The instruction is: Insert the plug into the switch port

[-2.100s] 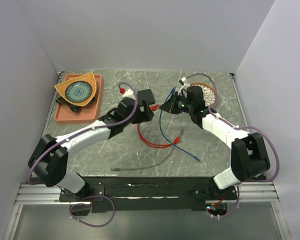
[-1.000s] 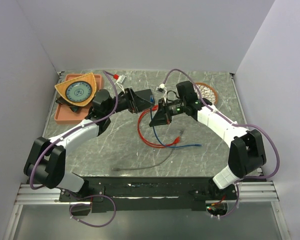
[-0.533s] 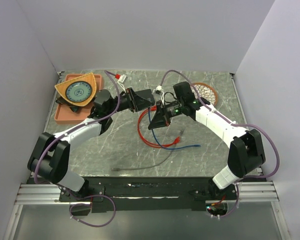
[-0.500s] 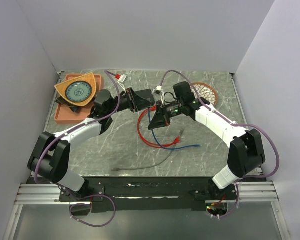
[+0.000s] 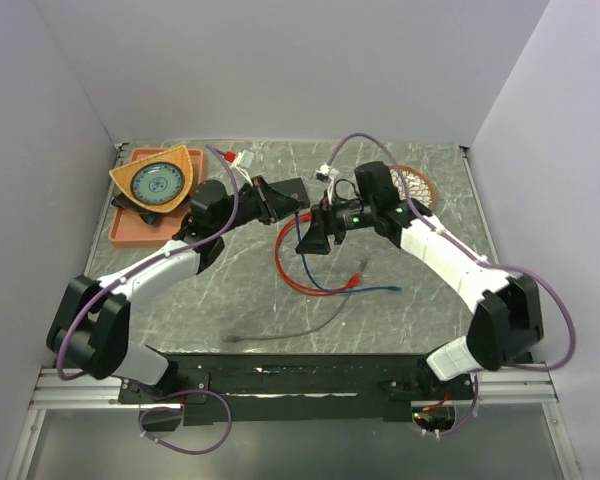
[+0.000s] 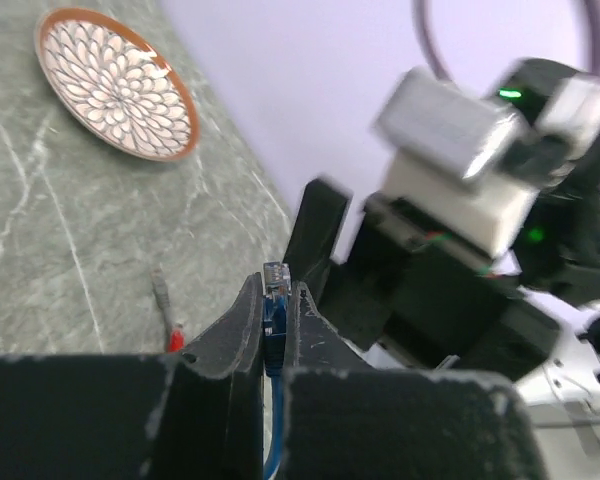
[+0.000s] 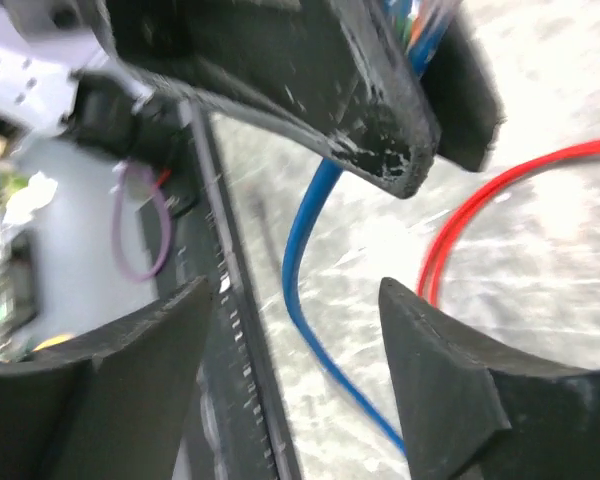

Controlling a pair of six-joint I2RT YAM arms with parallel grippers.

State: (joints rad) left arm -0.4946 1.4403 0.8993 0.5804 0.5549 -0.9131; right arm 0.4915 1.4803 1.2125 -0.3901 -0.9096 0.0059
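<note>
The plug [image 6: 273, 300] is blue with a clear tip, and my left gripper [image 6: 275, 287] is shut on it, the tip poking out past the fingertips. Seen from above, my left gripper [image 5: 277, 203] hangs just in front of the flat black switch box [image 5: 294, 186]; its ports cannot be made out. The plug's blue cable [image 5: 375, 290] trails down onto the table. My right gripper [image 7: 300, 300] is open, with only the blue cable [image 7: 305, 265] passing below the gap. In the top view my right gripper [image 5: 308, 242] sits close to the right of the left one.
An orange tray [image 5: 130, 230] with a yellow dish stands at the back left. A round patterned plate [image 5: 420, 185] lies at the back right. A red cable [image 5: 295, 280] loops mid-table, and a grey cable [image 5: 290, 328] lies nearer the bases.
My left gripper has closed on the plug. My right gripper, shut before, has opened and let go, moving slightly to the front and left.
</note>
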